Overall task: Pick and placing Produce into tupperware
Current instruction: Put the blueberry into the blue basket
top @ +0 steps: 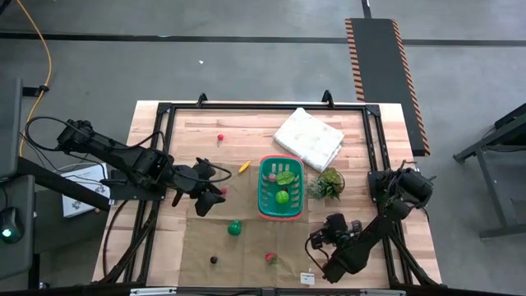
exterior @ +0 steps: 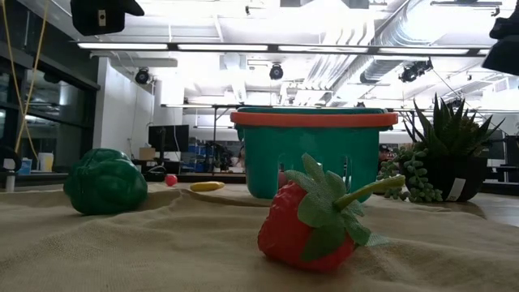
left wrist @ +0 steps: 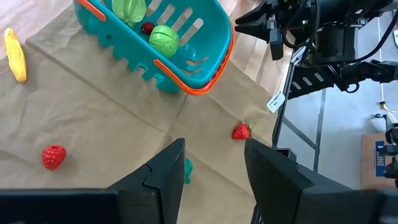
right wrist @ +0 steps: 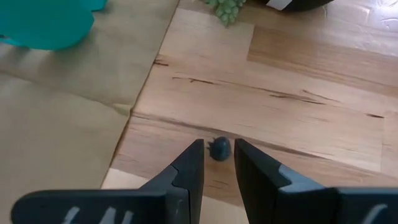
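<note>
You had the job partly done: the teal basket (top: pixel 280 191), sitting just right of centre in the overhead frame, already held a leafy green piece (top: pixel 284 177), a round green one (top: pixel 282 196) and a small red berry (left wrist: pixel 147 27). Still out were the green vegetable (top: pixel 234 228), the strawberry (top: pixel 269 258) and a dark berry (top: pixel 214 260) in the lower middle, a raspberry (left wrist: pixel 53 156) — low left in the left wrist frame — the yellow piece (top: pixel 243 168) left of the basket, and a red berry (top: pixel 219 138) above.

Your left gripper (top: pixel 215 196) hovered left of the basket, fingers spread and empty. Your right gripper (top: pixel 316 240), lower right, had its fingers a little apart, holding nothing — a small dark blue berry (right wrist: pixel 219 149) lay just beyond the tips.

Room was open over the tan cloth (top: pixel 205 247); the spiky plant (top: pixel 329 182) and white bundle (top: pixel 309 137) crowded the basket's right and upper sides.
</note>
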